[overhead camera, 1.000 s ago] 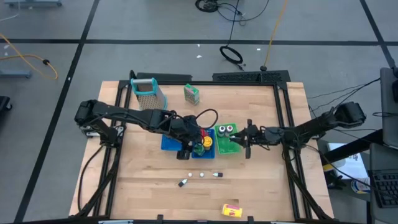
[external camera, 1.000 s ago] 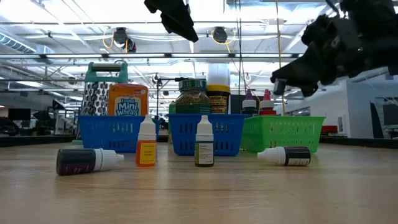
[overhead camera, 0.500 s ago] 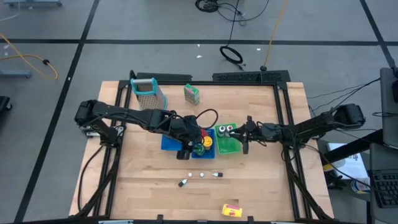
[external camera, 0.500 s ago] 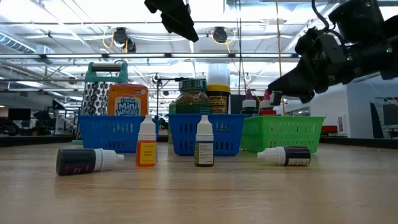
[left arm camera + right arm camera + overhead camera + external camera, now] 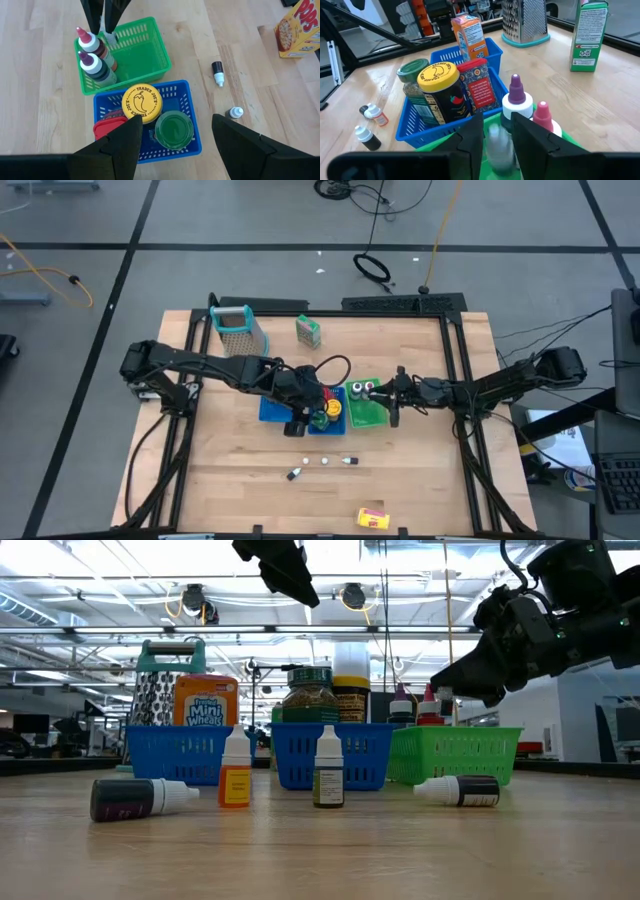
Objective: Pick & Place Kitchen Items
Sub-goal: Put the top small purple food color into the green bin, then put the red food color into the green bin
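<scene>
My right gripper reaches in level from the table's right, over the far right corner of the green basket. Its fingers are slightly apart around a small pale bottle. Two squeeze bottles, one purple-capped and one pink-capped, stand in that basket. My left gripper hangs open and empty above the blue basket. That basket holds a yellow-lidded jar, a green-lidded jar and a red can. My right gripper has the small pale bottle between its two fingers, which come in level from the table's right. A narrow gap shows beside one finger. Whether the fingers touch the bottle I cannot tell, and its foot is hidden.
Four small bottles sit on the wood nearer the front edge, and a yellow box lies at the front. A green carton and a metal grater stand by the far edge.
My right gripper has swung a little toward the table's far edge and dipped slightly over the green basket, then held still. My left gripper has kept still.
</scene>
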